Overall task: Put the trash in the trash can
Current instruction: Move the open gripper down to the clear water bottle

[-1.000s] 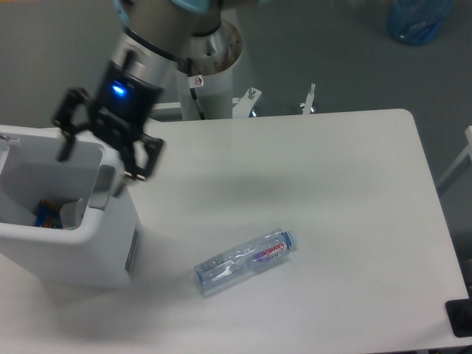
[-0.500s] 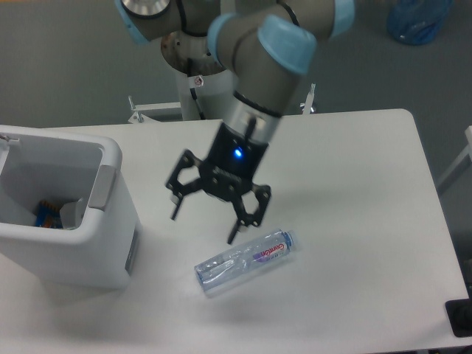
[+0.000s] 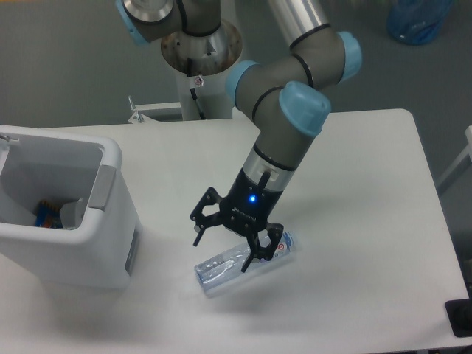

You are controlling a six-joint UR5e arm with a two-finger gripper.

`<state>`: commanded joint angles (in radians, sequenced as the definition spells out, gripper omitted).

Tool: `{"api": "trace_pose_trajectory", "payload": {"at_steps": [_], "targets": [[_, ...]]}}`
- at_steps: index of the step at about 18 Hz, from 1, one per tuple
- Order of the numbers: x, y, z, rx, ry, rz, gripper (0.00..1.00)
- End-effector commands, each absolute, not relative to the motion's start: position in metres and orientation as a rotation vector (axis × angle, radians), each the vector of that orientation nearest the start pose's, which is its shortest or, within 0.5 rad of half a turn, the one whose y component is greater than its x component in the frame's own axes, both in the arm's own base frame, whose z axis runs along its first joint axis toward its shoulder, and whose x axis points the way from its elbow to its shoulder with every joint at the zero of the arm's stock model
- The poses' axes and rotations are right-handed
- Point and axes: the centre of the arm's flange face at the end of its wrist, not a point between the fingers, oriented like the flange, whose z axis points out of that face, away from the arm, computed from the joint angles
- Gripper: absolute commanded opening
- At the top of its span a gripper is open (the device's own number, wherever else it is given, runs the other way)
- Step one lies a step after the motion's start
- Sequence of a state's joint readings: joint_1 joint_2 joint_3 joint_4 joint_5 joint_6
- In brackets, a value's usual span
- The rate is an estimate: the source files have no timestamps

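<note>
Coming down toward the bottle [image 3: 243, 263], still well above it, end effector [image 3: 226, 244] has its fingers spread, gripping nothing. Bottle lies on its side on the counter [image 3: 354, 184], right of the trash can [image 3: 66, 221], well apart from it.

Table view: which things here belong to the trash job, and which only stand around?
Job:
- bottle, lying on the table
- bin, already holding scraps
- gripper, open, over the bottle

Not part of it:
- blue bag on the floor
- black item at the table's edge
</note>
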<state>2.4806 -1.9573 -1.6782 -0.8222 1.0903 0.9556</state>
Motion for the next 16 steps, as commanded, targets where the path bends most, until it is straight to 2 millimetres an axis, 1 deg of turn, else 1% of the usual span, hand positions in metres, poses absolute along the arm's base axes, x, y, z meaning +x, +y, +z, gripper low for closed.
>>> {"api": "trace_pose_trajectory", "payload": {"at_steps": [2, 3, 5, 7, 10, 11, 14, 16], "targets": [[-0.371, 0.534, 0.303, -2.674, 0.188, -0.055, 1.0], [-0.362, 0.541, 0.297, -2.7, 0.228, -0.042, 1.0], [-0.354, 0.551, 0.282, -2.745, 0.264, -0.031, 1.0], [-0.339, 0.566, 0.268, -2.775, 0.314, -0.03, 1.0], [-0.323, 0.587, 0.251, -2.856, 0.388, 0.044, 1.0], [-0.318, 0.591, 0.246, -2.886, 0.408, 0.077, 1.0], [-0.31, 0.59, 0.235, -2.957, 0.44, 0.136, 1.0], [-0.311, 0.594, 0.226, -2.971, 0.448, 0.138, 1.0]]}}
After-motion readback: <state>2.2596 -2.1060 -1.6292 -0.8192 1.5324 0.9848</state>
